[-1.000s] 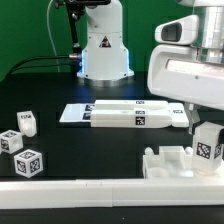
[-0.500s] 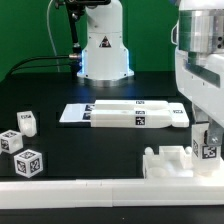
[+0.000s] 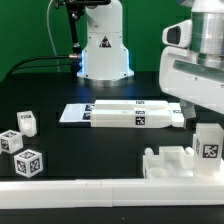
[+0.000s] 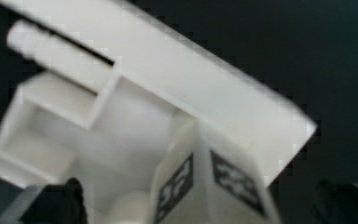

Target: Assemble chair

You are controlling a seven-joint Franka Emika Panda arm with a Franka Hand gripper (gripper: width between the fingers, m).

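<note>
Gripper (image 3: 205, 120) dips, then backs up over the leg (image 3: 208, 146) beside the block (image 3: 168, 160). It's not clamped now, but can't tell if the leg is seated.

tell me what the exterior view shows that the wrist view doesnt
Only the exterior view: three small cube-like legs at the exterior view's left, the flat slabs mid-table, the robot base behind them, and the long border rail along the front. Only the wrist view: round pegs on a white part, seen close up. Both: the pegged block and the tagged piece standing next to it.
</note>
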